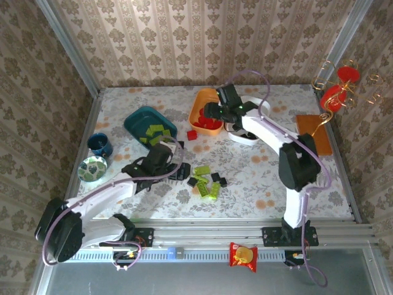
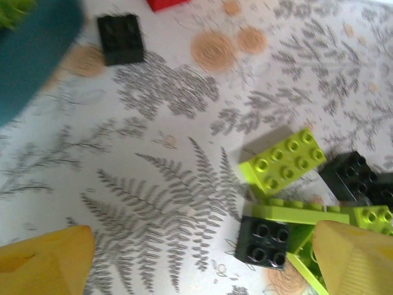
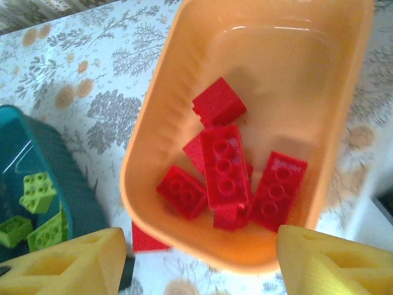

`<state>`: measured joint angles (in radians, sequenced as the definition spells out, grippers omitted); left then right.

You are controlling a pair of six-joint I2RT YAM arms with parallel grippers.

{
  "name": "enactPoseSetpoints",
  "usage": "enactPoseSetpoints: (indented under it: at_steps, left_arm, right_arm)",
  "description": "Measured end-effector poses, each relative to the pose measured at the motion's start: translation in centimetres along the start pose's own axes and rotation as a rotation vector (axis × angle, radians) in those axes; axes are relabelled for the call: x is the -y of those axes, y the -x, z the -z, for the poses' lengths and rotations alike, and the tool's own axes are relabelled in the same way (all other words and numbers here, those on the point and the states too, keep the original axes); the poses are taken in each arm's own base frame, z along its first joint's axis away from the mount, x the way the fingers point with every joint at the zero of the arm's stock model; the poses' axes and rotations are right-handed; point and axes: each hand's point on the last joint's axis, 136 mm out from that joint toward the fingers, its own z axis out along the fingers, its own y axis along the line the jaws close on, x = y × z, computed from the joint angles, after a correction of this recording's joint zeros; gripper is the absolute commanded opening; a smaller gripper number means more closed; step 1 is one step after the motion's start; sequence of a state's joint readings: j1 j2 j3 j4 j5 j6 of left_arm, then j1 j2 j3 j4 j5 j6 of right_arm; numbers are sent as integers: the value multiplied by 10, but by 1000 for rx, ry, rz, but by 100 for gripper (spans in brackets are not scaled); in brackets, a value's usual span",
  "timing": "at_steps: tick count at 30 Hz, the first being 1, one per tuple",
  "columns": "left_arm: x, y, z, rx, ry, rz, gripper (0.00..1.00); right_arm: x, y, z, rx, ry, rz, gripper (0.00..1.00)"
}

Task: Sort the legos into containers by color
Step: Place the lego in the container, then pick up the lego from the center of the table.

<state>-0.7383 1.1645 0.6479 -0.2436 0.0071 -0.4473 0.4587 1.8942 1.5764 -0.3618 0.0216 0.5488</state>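
Several red legos (image 3: 224,169) lie in the orange container (image 3: 159,129), and my right gripper (image 3: 202,264) hangs open just above its near rim (image 1: 198,104), nothing between the fingers. The teal container (image 1: 136,121) holds lime legos (image 3: 37,190). The white container (image 1: 245,138) is partly hidden under the right arm. A loose pile of lime and black legos (image 1: 206,178) lies mid-table. My left gripper (image 2: 202,264) is open low over the table, just left of that pile; a black lego (image 2: 263,241) and a lime lego (image 2: 284,161) sit by its right finger (image 2: 353,258).
One red lego (image 1: 192,134) lies on the table beside the orange tub, a lone black lego (image 2: 121,39) nearer the teal tub. A blue cup (image 1: 99,144) and green patterned dish (image 1: 92,168) stand at the left. A wooden board (image 1: 314,132) lies at the right.
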Motion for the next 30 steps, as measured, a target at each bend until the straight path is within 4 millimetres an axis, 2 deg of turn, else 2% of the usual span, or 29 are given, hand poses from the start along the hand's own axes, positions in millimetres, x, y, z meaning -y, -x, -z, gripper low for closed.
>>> enactPoseSetpoints:
  at_steps: [5,9,12,19,24,30]
  left_arm:
    - [27,-17,-21,-116,-66,-75,93]
    - [40,-20,-39,-175,-70,-123,94]
    - [44,-13,-51,-188,-58,-150,91]
    - [51,1,-74,-211,-38,-187,91]
    - [47,-6,-89,-267,-5,-199,91]
    - [44,-12,-92,-293,16,-212,92]
  right_arm:
    - [17,-30,37,-5,10,-4,67]
    - [36,-60,48,-45,-15,-3,67]
    - [45,-74,54,-59,-28,-3,67]
    - [55,-79,75,-31,-28,-13,67]
    - [63,-82,79,-26,-38,-29,67]
    - [68,-81,82,-19,-42,-42,68]
